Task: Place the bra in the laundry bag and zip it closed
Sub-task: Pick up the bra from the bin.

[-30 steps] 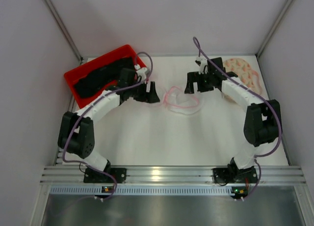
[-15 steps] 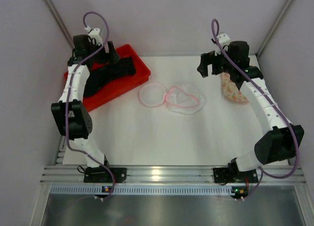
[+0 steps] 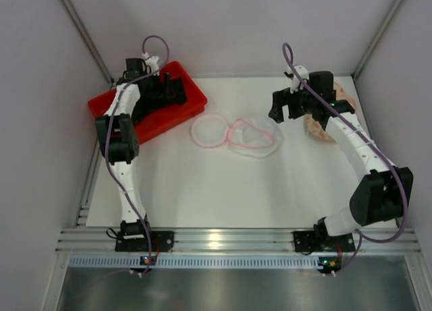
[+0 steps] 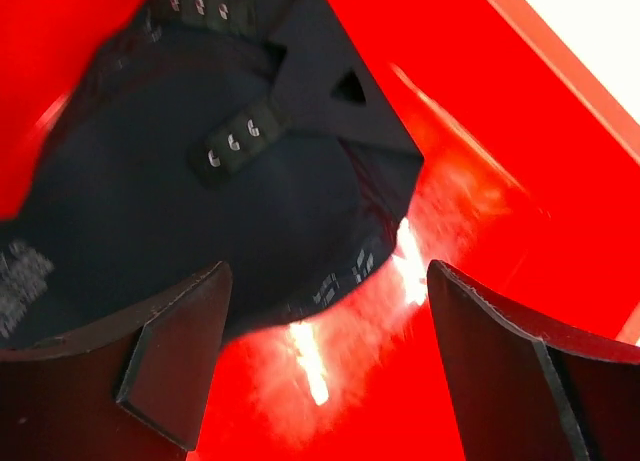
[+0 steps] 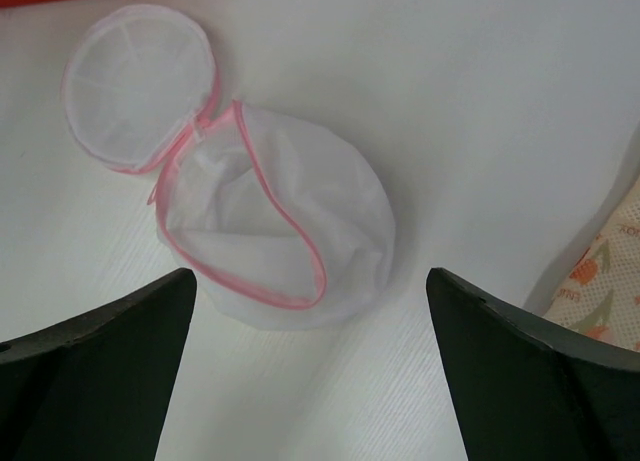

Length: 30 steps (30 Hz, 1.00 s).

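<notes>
The bra (image 4: 200, 211) lies heaped in the red tray (image 4: 520, 181), just ahead of the left gripper (image 4: 325, 351), mostly toward its left finger. The jaws are spread wide, with nothing between them. The laundry bag (image 5: 270, 231) lies unzipped just ahead of the right gripper (image 5: 310, 371) — likewise spread and empty. One risk: the left claw sits over the bra's edge, so closing here may catch only a strap — the rest could drag and snag on the tray wall.

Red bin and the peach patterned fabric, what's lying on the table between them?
The unzipped mesh laundry bag, its round lid flap nearest the red bin, seen in the top external view.
</notes>
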Each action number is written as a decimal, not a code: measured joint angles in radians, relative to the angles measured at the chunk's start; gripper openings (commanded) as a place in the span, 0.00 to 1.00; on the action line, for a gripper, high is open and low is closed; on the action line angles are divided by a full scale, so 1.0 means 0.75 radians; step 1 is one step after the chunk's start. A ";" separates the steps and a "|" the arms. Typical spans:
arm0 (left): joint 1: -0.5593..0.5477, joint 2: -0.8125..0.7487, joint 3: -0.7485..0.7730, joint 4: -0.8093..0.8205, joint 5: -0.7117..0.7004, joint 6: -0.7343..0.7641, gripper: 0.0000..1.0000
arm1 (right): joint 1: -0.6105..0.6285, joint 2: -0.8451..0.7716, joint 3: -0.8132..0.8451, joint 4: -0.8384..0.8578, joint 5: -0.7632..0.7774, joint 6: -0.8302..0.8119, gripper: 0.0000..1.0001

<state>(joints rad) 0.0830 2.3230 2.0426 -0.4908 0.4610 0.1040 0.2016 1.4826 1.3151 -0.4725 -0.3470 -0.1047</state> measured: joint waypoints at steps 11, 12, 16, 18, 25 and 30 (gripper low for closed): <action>-0.159 0.067 0.103 0.032 -0.250 0.146 0.84 | -0.003 0.058 0.000 -0.001 -0.021 0.004 0.99; -0.181 0.077 0.105 0.048 -0.289 0.145 0.84 | -0.003 0.060 0.000 -0.001 -0.022 0.005 0.99; -0.235 0.120 0.110 0.111 -0.361 0.125 0.84 | -0.003 0.062 -0.009 0.005 -0.027 0.006 0.99; -0.234 0.143 0.122 0.134 -0.378 0.105 0.84 | -0.003 0.062 -0.020 0.003 -0.029 0.008 0.99; -0.200 0.230 0.213 0.193 -0.434 0.032 0.83 | -0.003 0.068 -0.044 -0.002 -0.040 0.015 0.99; -0.197 0.272 0.249 0.215 -0.471 0.002 0.83 | -0.003 0.075 -0.044 0.001 -0.050 0.016 0.99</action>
<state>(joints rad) -0.0647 2.5271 2.2295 -0.3294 0.1078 0.1051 0.1997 1.5391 1.2823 -0.4721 -0.3847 -0.0925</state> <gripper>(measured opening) 0.834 0.993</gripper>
